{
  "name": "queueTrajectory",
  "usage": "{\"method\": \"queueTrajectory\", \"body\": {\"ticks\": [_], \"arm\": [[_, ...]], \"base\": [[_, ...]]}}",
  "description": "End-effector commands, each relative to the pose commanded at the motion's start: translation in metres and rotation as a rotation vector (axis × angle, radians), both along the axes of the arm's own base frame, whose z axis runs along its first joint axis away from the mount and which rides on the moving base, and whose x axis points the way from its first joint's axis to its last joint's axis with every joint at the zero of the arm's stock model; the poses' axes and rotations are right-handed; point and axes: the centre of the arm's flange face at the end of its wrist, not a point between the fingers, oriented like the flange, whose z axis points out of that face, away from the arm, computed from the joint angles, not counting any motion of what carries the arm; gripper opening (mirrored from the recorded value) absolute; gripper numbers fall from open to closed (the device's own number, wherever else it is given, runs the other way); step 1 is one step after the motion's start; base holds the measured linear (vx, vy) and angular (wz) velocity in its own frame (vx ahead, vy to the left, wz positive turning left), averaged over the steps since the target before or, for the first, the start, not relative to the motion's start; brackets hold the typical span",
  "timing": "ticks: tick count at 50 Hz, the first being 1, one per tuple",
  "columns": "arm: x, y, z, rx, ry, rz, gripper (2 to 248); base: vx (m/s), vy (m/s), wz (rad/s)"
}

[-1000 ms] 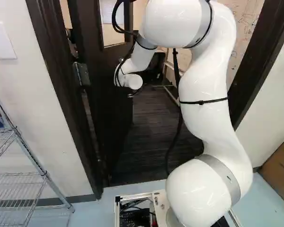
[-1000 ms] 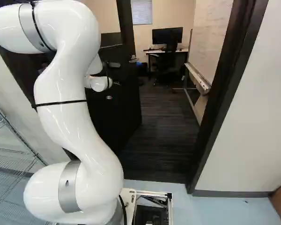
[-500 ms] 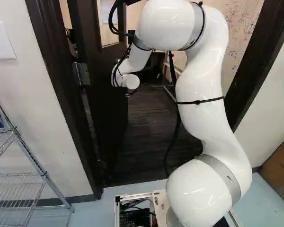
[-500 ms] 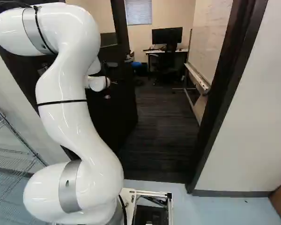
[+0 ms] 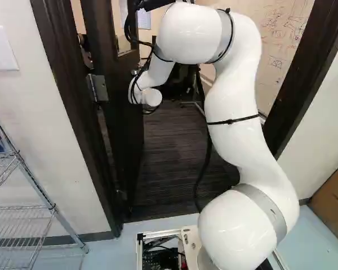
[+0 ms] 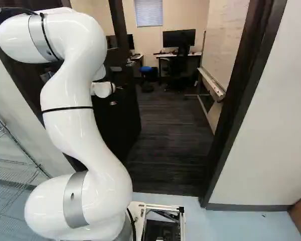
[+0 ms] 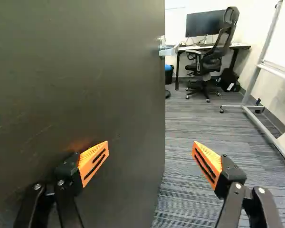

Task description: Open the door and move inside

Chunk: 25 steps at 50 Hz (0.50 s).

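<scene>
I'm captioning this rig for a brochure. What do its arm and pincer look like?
The arm is glossy white, with rounded segments, grey bands at joints, black cables outside and thin black ties around it. The pincer is black with silver screws; its two ribbed orange pads are wedge-shaped, each with black slots.

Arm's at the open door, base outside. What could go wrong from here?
- Swing-back: the open gripper grips nothing, so the door might drift back as the base enters.
- Scrape: one finger is close to the door's face and may rub or jam.
- Snag: the cable hangs in a loose run beside the arm and could catch on the door.
</scene>
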Motion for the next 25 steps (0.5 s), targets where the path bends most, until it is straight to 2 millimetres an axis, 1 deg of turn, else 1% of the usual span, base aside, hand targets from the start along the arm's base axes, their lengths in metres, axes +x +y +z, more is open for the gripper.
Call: {"method": "queueTrajectory", "body": {"ticks": [25], "arm": [[0.008, 0.024, -0.002, -0.028, -0.024, 0.073, 247]], "base": [[0.0, 0.0, 0.0]]}}
